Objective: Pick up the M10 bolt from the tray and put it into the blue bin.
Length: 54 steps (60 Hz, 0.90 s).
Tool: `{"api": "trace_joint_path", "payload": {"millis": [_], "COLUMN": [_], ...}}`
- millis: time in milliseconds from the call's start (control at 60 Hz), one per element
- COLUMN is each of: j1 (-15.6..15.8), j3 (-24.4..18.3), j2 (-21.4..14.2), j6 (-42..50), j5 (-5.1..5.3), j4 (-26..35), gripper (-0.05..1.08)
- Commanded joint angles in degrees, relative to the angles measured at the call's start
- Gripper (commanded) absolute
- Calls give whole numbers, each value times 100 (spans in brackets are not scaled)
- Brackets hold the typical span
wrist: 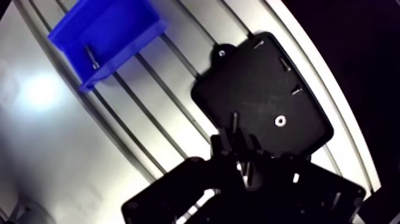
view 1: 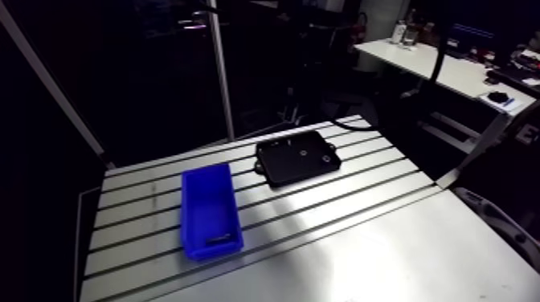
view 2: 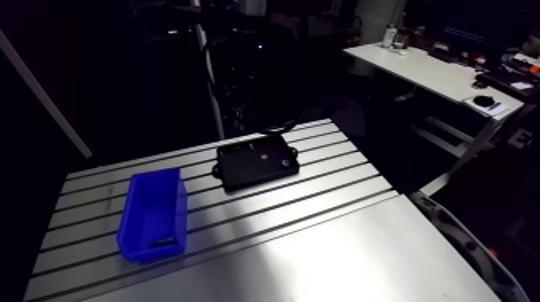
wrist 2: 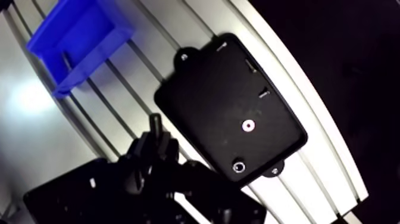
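While the wrist view looks down from well above the bench (view 1: 362, 257), we note a short dark rod standing out past the fingertips, which we take for the M10 bolt (wrist: 235, 122). It shifts far more between the 2 eyes than the tray does, so we judge it carried at the jaws and not lying on the tray. The jaws are dark against dark and hard to read. As far as we can tell, they are pinching the bolt's lower end. In the arm view the jaws do not show.

The tray (view 1: 277, 169) lies flat on the bench, under and just ahead of the jaws. On it lie a pale washer (wrist: 278, 121), a nut (wrist 2: 239, 167) near 1 corner and a few small screws (wrist: 296, 90). The blue bin (view 1: 187, 217) stands apart from the tray, across a few bench slots, open side up. 1 small dark fastener (wrist: 90, 56) lies inside it.

Finding: the pick appears done, and the carry is the step in hand. The next move, in our judgement, is to travel sideways from above the tray to above the bin, high enough to clear its wall. The arm then lowers between the walls and spreads the jaws. Risk noted: the grip seems near the bolt's end, so the bolt may tilt or slip in transit.
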Motion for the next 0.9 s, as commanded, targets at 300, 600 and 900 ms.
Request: {"api": "trace_joint_path", "payload": {"millis": [300, 600, 900], "j1": [1415, 1993, 2041], "j3": [-30, 217, 314], "j2": [-637, -639, -630], "j6": [-1306, -1270, -1295], "j5": [-514, -860, -886], "j4": [970, 825, 580], "gripper": [105, 105, 105]}}
